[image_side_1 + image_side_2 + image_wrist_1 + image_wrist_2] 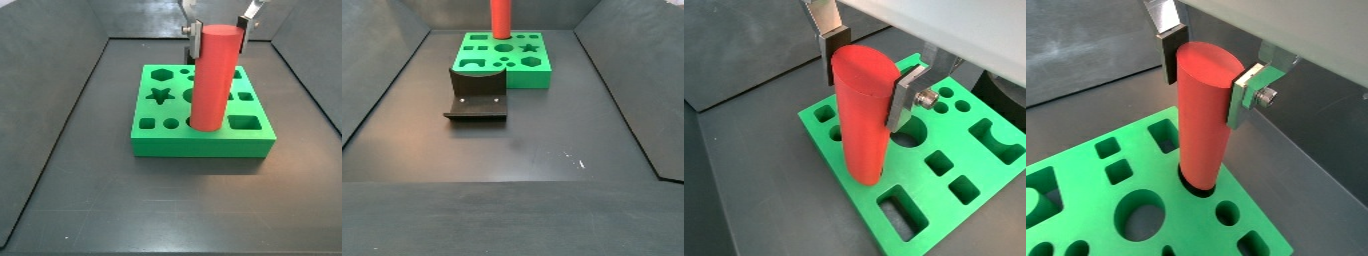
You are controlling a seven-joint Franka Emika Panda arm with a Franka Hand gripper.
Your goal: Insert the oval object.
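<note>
The oval object (861, 120) is a tall red peg standing upright with its lower end just above a hole of the green block (925, 180). It shows in both wrist views and both side views (1204, 120) (211, 80) (500, 15). My gripper (869, 90) is at the peg's top, with one silver finger on each side and the dark pads against its upper sides. It is shut on the peg, as also seen in a wrist view (1205, 92) and a side view (217, 25). The peg's foot is in view above the block.
The green block (201, 143) (529, 80) (1186, 215) has several other shaped holes, all empty. The dark fixture (476, 105) stands on the floor right in front of the block. Grey walls ring the dark floor.
</note>
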